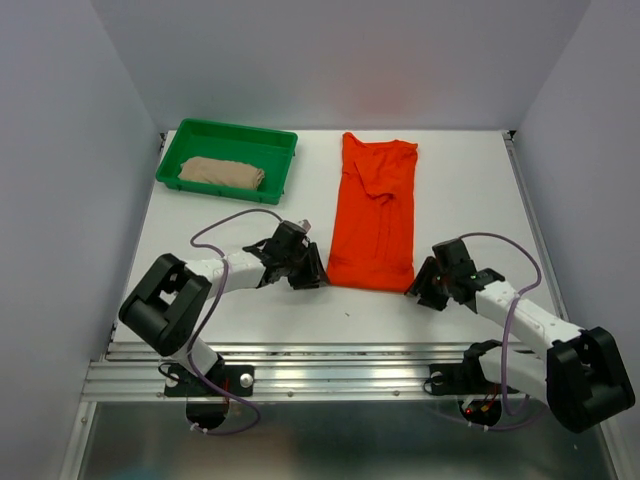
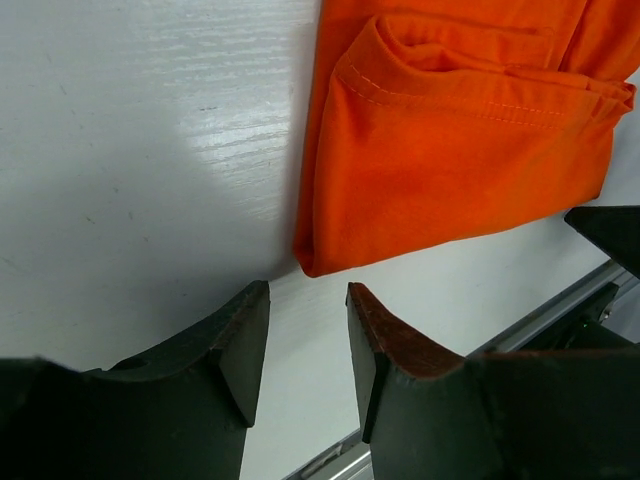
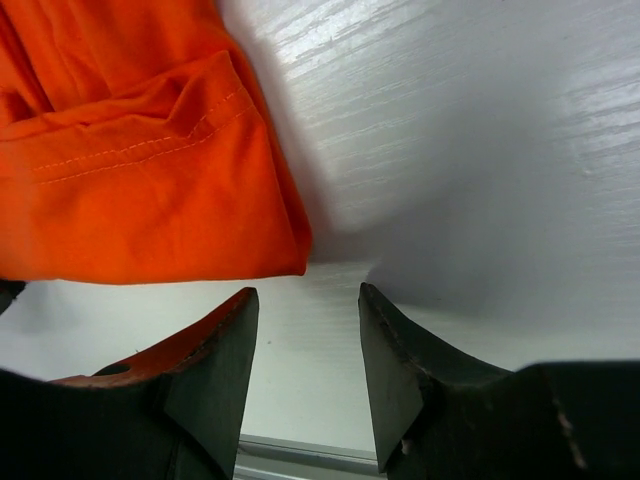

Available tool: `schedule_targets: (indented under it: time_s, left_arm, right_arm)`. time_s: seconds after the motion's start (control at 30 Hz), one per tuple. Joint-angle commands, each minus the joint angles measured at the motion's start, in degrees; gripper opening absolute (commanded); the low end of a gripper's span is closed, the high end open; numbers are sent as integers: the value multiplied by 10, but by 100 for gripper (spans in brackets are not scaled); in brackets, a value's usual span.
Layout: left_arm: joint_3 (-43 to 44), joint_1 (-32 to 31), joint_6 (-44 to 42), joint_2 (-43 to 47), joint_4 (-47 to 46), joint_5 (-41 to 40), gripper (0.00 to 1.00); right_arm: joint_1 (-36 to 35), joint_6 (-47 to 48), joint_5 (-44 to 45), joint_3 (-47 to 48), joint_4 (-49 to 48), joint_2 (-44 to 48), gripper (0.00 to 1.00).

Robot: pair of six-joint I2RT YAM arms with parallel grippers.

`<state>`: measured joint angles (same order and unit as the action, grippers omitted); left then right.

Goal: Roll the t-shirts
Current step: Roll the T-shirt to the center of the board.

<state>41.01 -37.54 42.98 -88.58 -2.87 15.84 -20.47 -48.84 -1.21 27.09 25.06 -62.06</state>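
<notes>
The orange shirt (image 1: 375, 215) lies flat on the counter (image 1: 470, 190), folded into a long strip that runs from 12 to 6 o'clock, a little right of centre. Its far end sits close to the back wall. Its near edge is straight, with both corners squared off.

The left fingers (image 1: 312, 275) sit low at the strip's 7 o'clock corner. They are about half open and hold nothing. In the left wrist view only bare counter shows in the gap, and the folded corner (image 2: 312, 262) lies just past the tips toward 12 o'clock, apart from them.

The right fingers (image 1: 422, 288) sit at the 5 o'clock corner, parted about as wide and also holding nothing. In the right wrist view the shirt's corner (image 3: 295, 262) lies just off the left tip at 11 o'clock. A stitched hem shows on the layer folded over above it.

The beige shirt (image 1: 222, 173) lies rolled up in the green tray (image 1: 235, 130) at the counter's 10 o'clock corner, well apart from the orange one.

Bare counter flanks the strip at 9 and 3 o'clock, wider on the 3 o'clock side out to the counter's edge. The metal rail (image 1: 330, 375) along the near edge lies behind both sets of fingers, at 6 o'clock.
</notes>
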Motion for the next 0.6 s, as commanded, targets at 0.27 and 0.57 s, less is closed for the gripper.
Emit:
schedule_targets:
  time_s: [0.27, 0.57]
  left_arm:
    - [-16, -9, 12, -27, -49, 16, 42]
    - [-12, -10, 16, -35, -50, 2, 39]
  right_arm:
    - [10, -24, -8, -19, -70, 2, 45]
    - [21, -21, -7, -17, -86, -12, 41]
